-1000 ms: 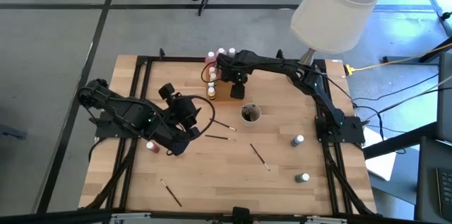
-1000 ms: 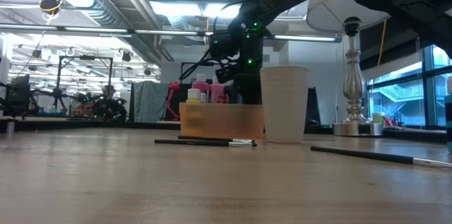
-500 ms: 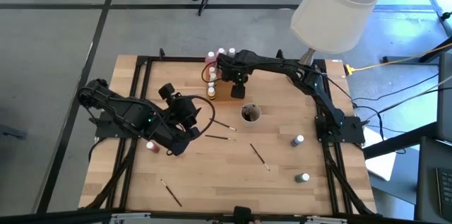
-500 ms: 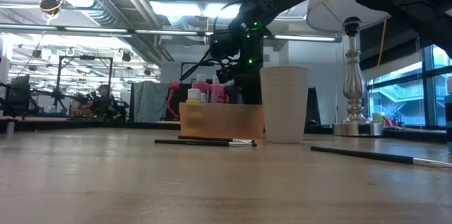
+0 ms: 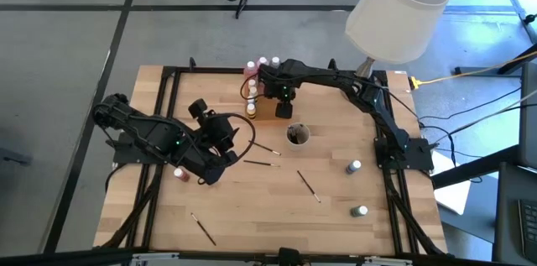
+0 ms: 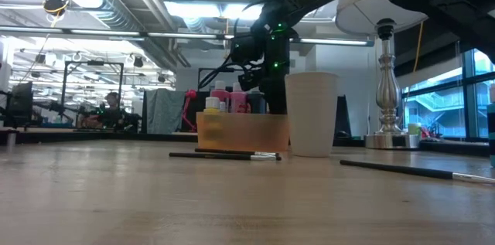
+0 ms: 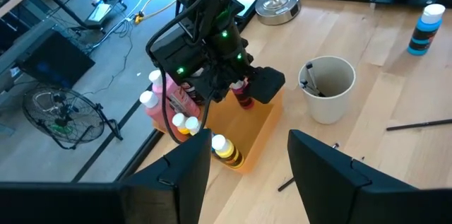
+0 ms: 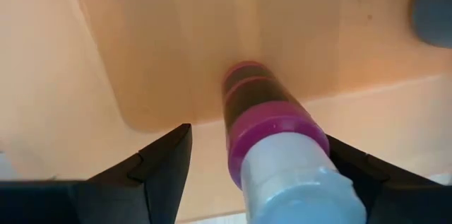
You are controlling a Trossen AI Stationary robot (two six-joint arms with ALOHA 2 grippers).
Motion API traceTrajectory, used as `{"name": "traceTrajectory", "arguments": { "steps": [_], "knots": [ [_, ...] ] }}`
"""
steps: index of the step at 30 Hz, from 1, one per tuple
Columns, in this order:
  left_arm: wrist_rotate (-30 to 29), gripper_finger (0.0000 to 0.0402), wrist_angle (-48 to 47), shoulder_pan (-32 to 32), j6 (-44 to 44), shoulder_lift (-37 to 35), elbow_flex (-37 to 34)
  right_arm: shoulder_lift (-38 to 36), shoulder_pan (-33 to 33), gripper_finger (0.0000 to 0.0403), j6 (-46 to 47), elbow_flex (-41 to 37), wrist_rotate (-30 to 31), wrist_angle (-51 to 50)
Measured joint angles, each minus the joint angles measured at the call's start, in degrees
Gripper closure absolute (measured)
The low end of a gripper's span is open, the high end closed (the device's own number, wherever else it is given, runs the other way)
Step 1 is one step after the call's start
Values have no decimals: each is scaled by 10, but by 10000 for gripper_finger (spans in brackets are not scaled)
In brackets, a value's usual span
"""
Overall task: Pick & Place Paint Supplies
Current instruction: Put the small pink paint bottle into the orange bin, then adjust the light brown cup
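The right gripper (image 5: 283,108) hangs over the flat translucent orange tray (image 5: 270,112) at about 12 o'clock on the wooden table (image 5: 243,216). In the right wrist view its two dark fingers (image 8: 159,164) stand apart on either side of a small magenta paint bottle with a pale cap (image 8: 272,143), which stands upright on the tray floor with neither finger touching it. A second ago the fingers were closer together; they have since spread, and the gripper has shifted very slightly sideways. The left wrist view shows the same bottle (image 7: 242,97) just below the right gripper (image 7: 244,86), inside the tray (image 7: 258,128).

Along the tray's 9 o'clock edge stand more small bottles: pink ones with white caps (image 5: 251,69) and a yellow one (image 5: 250,108).

Just beside the tray at its 5 o'clock stands a small round pale cup (image 5: 297,135) with dark brush handles in it. Thin dark-handled paintbrushes (image 5: 262,163) lie at the table's centre, another (image 5: 308,185) toward 5 o'clock, another (image 5: 202,228) toward 7 o'clock. A blue-banded bottle (image 5: 354,167) and a green-banded one (image 5: 360,211) stand toward 4 o'clock.

The left gripper (image 5: 226,155) rests unmoved at 9 o'clock, its fingers (image 7: 185,174) apart and empty.
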Motion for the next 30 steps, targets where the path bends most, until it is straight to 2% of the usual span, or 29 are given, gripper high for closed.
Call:
{"name": "traceTrajectory", "arguments": {
  "steps": [7,19,30],
  "knots": [
    [0,217,0,0,0,0,0,-2,0,146,-3,3,-4,-1],
    [0,217,-4,0,1,0,0,-2,0,146,-4,60,-17,-31],
    [0,217,-5,0,4,0,0,-16,7,146,-4,101,3,-67]
  ]
}}
